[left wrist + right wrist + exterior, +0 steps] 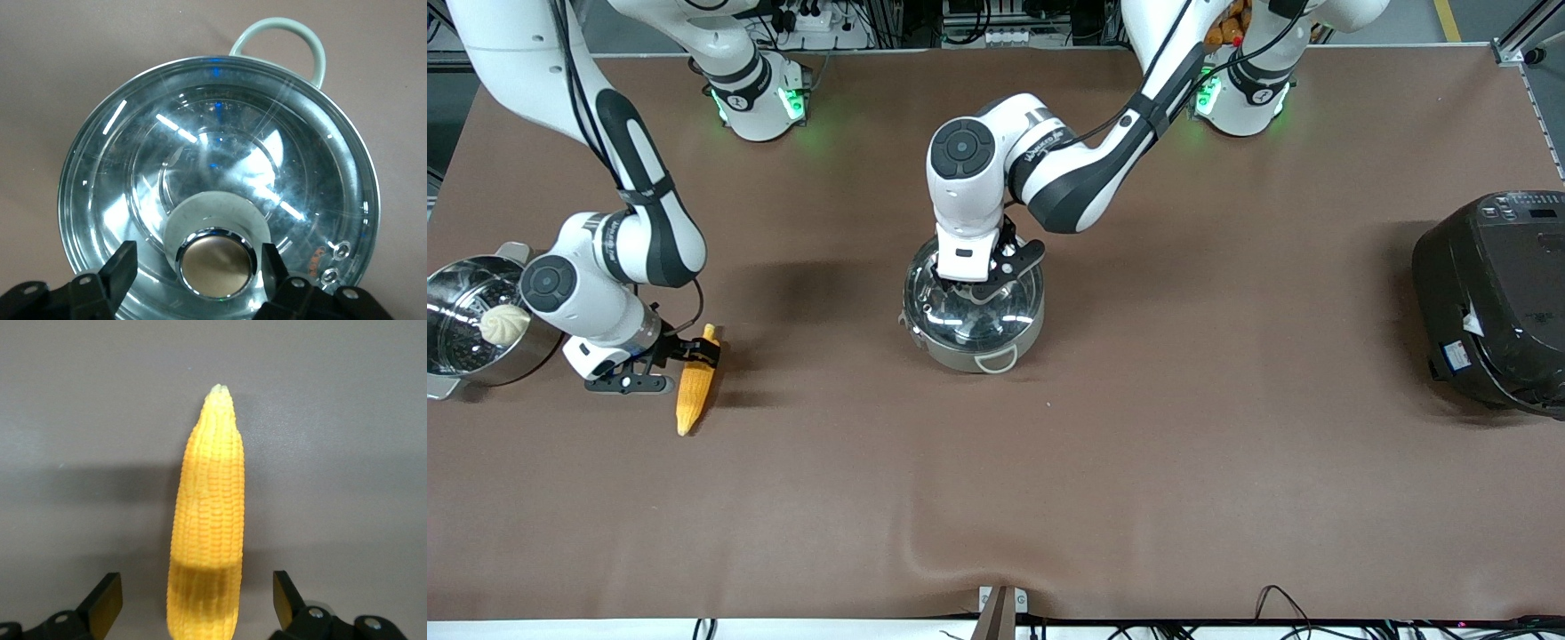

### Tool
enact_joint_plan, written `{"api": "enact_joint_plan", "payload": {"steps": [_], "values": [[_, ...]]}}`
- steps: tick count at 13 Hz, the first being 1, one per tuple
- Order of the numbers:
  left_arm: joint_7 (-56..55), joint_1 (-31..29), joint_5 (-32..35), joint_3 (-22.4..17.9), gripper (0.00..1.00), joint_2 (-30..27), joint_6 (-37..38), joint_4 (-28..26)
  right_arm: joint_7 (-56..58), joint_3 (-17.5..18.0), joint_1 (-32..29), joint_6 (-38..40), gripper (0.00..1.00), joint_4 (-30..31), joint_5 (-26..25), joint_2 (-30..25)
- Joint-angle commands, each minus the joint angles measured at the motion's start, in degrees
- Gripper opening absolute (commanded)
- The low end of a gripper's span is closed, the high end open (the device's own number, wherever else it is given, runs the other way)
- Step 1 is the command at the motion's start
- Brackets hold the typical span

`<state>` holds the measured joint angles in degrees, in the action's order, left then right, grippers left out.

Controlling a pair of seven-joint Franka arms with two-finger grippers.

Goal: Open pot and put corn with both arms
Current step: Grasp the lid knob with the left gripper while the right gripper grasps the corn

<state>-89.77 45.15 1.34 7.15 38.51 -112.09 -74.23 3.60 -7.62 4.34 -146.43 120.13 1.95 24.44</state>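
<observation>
The steel pot (959, 359) stands mid-table with its glass lid (1000, 313) on. My left gripper (969, 289) is low over the lid, open, with the metallic knob (217, 261) between its fingers (120, 268) and a gap on each side. A pale loop handle (313, 50) shows at the pot's rim. The yellow corn (694, 391) lies on the table toward the right arm's end. My right gripper (695, 353) is open and straddles the corn's wide end. In the right wrist view the corn (207, 520) lies between the fingers (107, 600), untouched.
A steel steamer pot (454, 356) with a white bun (504, 324) stands beside the right gripper at the table's end. A large black rice cooker (1494, 298) stands at the left arm's end. Brown cloth covers the table (1138, 462).
</observation>
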Motion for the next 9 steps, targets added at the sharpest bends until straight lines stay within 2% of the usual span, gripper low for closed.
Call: {"api": "enact_joint_plan", "payload": {"steps": [1,3,5,7,8,9], "values": [[-1.4,0.7,1.6,-0.6,0.75,0.5,0.4,1.0,0.5,0.7,-2.0,-0.5,1.00,-0.7,-0.8,1.0],[-1.3,0.5,1.6,-0.6,0.74,1.1,0.4,1.0,0.5,0.7,-2.0,-3.2,1.00,-0.8,-0.7,2.7],[-1.2,0.4,1.4,-0.7,0.51,1.0,0.3,1.2,0.5,0.7,-2.0,-3.9,1.00,-0.9,-0.5,3.8],[-1.3,0.4,1.4,-0.7,0.37,1.1,0.3,1.2,0.4,0.7,-1.8,-3.9,1.00,-0.9,-0.3,4.3],[-1.4,0.4,1.4,-0.7,0.24,1.2,0.3,1.2,0.4,0.7,-1.8,-3.9,1.00,-0.9,-0.3,4.2],[-1.4,0.3,1.3,-0.7,0.10,1.1,0.4,1.2,0.4,0.7,-1.8,-3.9,0.89,-0.9,-0.2,4.3]]}}
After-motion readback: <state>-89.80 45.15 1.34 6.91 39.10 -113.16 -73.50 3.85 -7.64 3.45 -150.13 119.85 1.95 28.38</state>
